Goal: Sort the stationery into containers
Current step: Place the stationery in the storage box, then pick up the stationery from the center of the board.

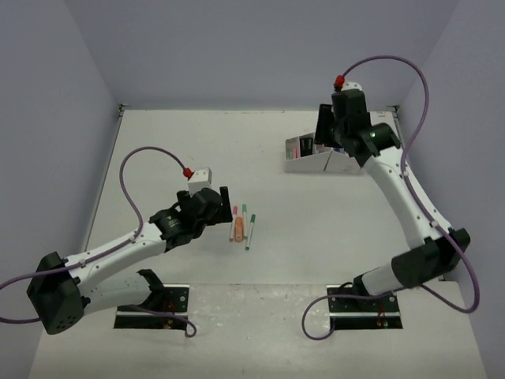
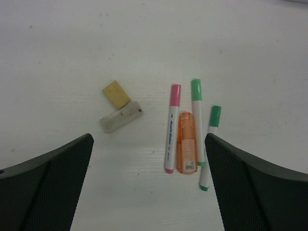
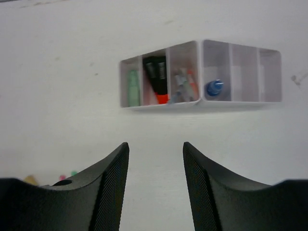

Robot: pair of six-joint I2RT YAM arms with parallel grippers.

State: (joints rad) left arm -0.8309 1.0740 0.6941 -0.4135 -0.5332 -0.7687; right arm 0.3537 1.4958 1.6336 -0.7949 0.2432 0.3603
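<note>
On the table under my left gripper point(image 2: 148, 139) lies loose stationery: a tan eraser point(image 2: 116, 94), a grey eraser point(image 2: 121, 116), a pink-capped pen point(image 2: 172, 128), an orange highlighter point(image 2: 186, 142) and two green-capped pens point(image 2: 197, 120) point(image 2: 210, 144). This gripper is open and holds nothing, hovering just left of the pens point(image 1: 243, 225). The white organizer point(image 3: 245, 72) holds a green item point(image 3: 133, 89), black-and-red highlighters point(image 3: 156, 79), grey and red pens point(image 3: 183, 84) and a blue item point(image 3: 213, 87). My right gripper point(image 3: 155, 147) is open and empty, above the organizer point(image 1: 304, 162).
Pale walls enclose the table on the left, back and right. The organizer stands at the back right, near the right wall. Both arm bases point(image 1: 150, 304) point(image 1: 367, 304) sit at the near edge. Purple cables loop off each arm.
</note>
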